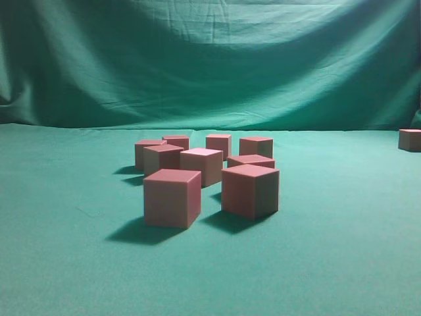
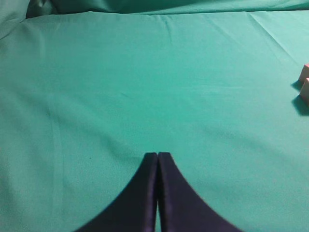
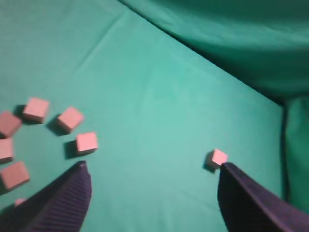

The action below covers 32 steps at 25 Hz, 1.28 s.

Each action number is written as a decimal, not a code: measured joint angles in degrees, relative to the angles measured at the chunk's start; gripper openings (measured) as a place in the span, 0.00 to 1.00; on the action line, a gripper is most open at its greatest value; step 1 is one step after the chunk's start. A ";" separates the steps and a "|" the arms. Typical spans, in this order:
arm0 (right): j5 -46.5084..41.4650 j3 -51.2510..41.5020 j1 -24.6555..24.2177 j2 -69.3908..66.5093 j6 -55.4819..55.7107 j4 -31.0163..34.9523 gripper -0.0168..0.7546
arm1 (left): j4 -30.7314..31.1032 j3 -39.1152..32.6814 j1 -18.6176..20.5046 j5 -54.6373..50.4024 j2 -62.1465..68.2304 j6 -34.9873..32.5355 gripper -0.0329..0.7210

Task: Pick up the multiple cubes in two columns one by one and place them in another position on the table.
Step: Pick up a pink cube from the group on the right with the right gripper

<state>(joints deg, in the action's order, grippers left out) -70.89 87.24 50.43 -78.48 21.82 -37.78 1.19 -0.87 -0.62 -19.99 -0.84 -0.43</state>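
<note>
The small matte reddish-pink cubes (image 1: pixel 197 172) cluster mid-frame on the smooth green cloth table (image 1: pixel 59 250); one lone cube (image 3: pixel 218 157) sits right, presumably relocated; right gripper (image 3: pixel 152 176) spread wide, empty; left gripper (image 2: pixel 157 157) closed, empty.

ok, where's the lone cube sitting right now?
In the exterior view the lone cube is at the far right edge of the table, well apart from the cluster. In the right wrist view it lies beside the right finger of the open right gripper.
</note>
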 joint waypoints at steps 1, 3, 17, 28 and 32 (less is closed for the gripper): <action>-0.23 0.00 -2.31 0.13 0.24 -0.09 0.71 | 0.00 0.00 0.00 0.00 0.00 0.00 0.04; -0.32 0.00 -8.78 0.24 0.28 1.43 0.71 | 0.00 0.00 0.00 0.00 0.00 0.00 0.04; 1.40 0.00 -40.21 -10.24 -6.65 24.93 0.71 | 0.00 0.00 0.00 0.00 0.00 0.00 0.04; 11.90 0.00 -45.51 -26.92 -7.65 27.28 0.71 | 0.00 0.00 0.00 0.00 0.00 0.00 0.04; 22.28 0.00 -48.65 -33.91 -8.67 27.52 0.71 | 0.00 0.00 0.00 0.00 0.00 0.00 0.04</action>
<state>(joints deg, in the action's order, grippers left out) -48.60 87.24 1.78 -112.39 13.15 -10.26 1.19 -0.87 -0.62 -19.99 -0.84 -0.43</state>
